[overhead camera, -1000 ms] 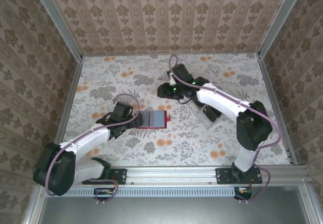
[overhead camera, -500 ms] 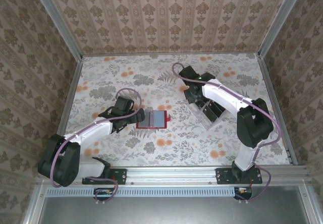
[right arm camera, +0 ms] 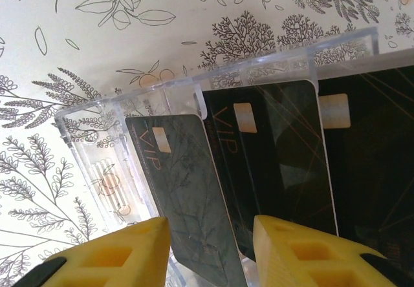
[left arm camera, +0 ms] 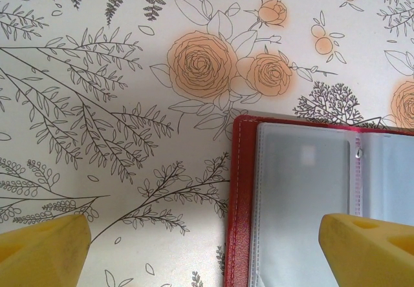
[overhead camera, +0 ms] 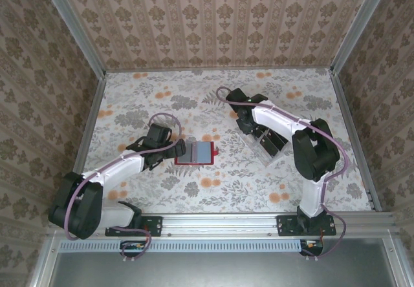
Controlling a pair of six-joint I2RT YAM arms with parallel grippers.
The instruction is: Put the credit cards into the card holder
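At the clear tray (right arm camera: 90,138), rt gripper (right arm camera: 210,248) straddles the front card (right arm camera: 187,190), grip unclear, so pinch it squarely & lift straight up; left gripper (left arm camera: 206,245) gapes wide over the open red card holder (left arm camera: 240,203) mid-table.

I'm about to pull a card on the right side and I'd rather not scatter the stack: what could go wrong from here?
1. The right gripper straddles the front card, which overlaps the next card; a finger could catch both.
2. The clear tray looks light and unsecured, so lifting the card may drag or tip it.
3. The left gripper hangs open over the card holder, which could slide during insertion.
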